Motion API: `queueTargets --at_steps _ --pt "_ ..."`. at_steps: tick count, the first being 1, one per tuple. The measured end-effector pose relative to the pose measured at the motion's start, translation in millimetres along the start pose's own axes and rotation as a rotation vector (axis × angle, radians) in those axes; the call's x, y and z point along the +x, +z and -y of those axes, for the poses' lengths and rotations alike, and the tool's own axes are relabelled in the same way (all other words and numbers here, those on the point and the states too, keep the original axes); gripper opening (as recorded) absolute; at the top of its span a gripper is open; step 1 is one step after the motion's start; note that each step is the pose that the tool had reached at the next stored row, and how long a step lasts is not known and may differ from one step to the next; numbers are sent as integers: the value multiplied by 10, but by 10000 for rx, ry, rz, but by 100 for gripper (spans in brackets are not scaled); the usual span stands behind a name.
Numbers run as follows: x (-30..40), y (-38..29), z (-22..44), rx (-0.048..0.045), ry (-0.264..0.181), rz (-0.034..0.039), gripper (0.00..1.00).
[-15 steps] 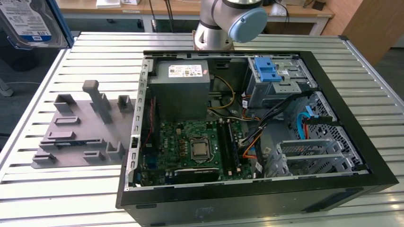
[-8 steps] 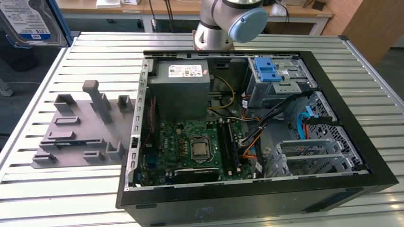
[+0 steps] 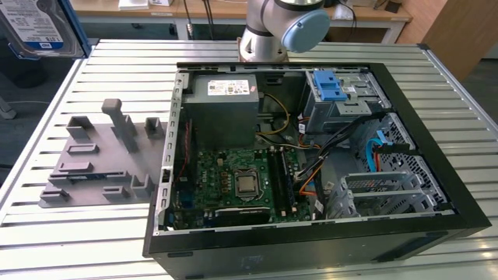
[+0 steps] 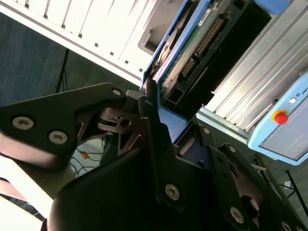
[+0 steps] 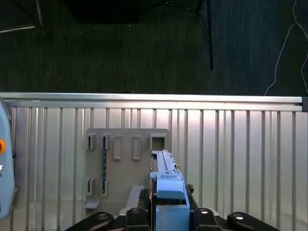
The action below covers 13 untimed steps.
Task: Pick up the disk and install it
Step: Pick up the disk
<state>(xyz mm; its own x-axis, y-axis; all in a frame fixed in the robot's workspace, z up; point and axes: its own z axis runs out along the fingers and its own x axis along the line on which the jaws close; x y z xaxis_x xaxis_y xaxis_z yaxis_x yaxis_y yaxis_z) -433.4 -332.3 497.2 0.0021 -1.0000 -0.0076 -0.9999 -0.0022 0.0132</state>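
1. Pincer (image 5: pixel 169 201) is clamped on the disk (image 5: pixel 166 179). In the first wrist view the black fingers (image 5: pixel 144 202) press either side of its blue rail, with the disk held edge-on.
2. At the exterior view's far left, in the upper corner, the disk's label face shows. It is lifted well clear of the surface (image 3: pixel 101 233) and touches nothing below.
3. Next rightward is a grey slotted holder plate (image 3: pixel 93 157), lying flat on the slats.
4. Further right is an open computer case (image 3: pixel 311 245) with the power supply (image 3: pixel 225 108) and motherboard (image 3: pixel 241 181) exposed. The drive cage with blue latch (image 3: pixel 330 87) sits toward the exterior view's right. The disk is well apart from the case.
5. Handling, as judged: the disk looks stiff, dense for its size, and likely slippery on its smooth metal faces. The bare circuit board (image 4: pixel 192 50) on one face looks fragile, and the drive probably dislikes knocks. The long edges over the rails seem the best hold, never the board face.
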Motion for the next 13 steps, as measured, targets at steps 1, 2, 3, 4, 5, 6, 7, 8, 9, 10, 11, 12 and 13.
queueTargets --at_steps 1,2,3,4,5,6,7,8,9,10,11,12,13 --pt "2 0 6 0 0 0 36" --pt "3 0 12 0 0 0 36" --pt "3 0 18 -1 0 0 36" --pt "5 0 24 0 0 0 36" --pt "6 0 30 0 0 0 36" --pt "7 0 37 1 0 0 36" --pt "7 0 43 0 1 0 36" --pt "8 0 49 1 1 0 36" --pt "8 -1 55 -1 1 0 36" --pt "9 0 61 0 0 1 36" --pt "9 -1 67 0 0 0 36" --pt "9 -1 73 0 0 0 36" --pt "9 -1 80 0 0 0 36"
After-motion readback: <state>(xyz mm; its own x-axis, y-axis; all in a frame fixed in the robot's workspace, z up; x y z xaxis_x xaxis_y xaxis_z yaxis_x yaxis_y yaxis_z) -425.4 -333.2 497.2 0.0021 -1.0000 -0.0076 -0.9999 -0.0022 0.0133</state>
